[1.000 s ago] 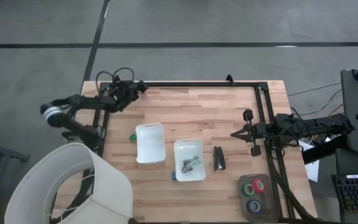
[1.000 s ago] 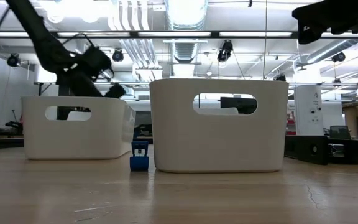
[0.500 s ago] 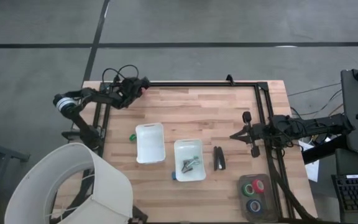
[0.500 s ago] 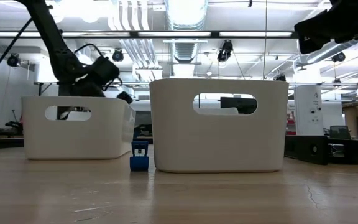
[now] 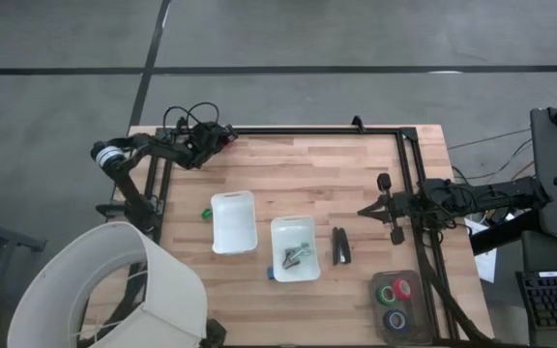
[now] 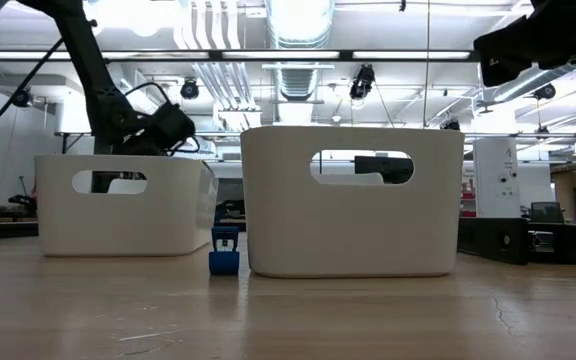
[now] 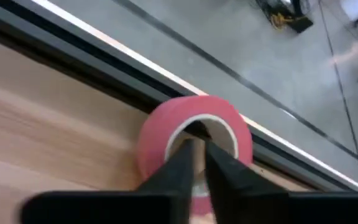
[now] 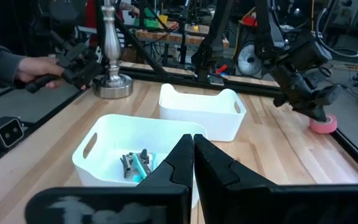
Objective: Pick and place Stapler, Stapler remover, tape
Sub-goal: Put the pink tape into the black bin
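A pink-red tape roll lies flat in the table's far left corner beside the black frame rail. My left gripper slants down onto it, its fingers nearly together. The black stapler lies on the wood to the right of two white trays. The right tray holds metal staple removers. A blue one stands next to that tray. More tape rolls sit in a clear box at the near right. My right gripper hovers shut over the table's right side. My left gripper reaches over the roll's near wall with its closed fingertips at the roll's hole, coming in slanting from above. The roll lies flat on the table. Whether the tips touch the roll cannot be told.
The left white tray stands near the table's middle, with a small green object beside it. A black frame rail runs along the far and right edges. A lampshade covers the near left corner. A person's hand shows beyond the table.
My left gripper has sunk toward the pink-red roll in the far left corner, the arm swinging toward the far edge. Its fingers, spread half a second ago, have come together.
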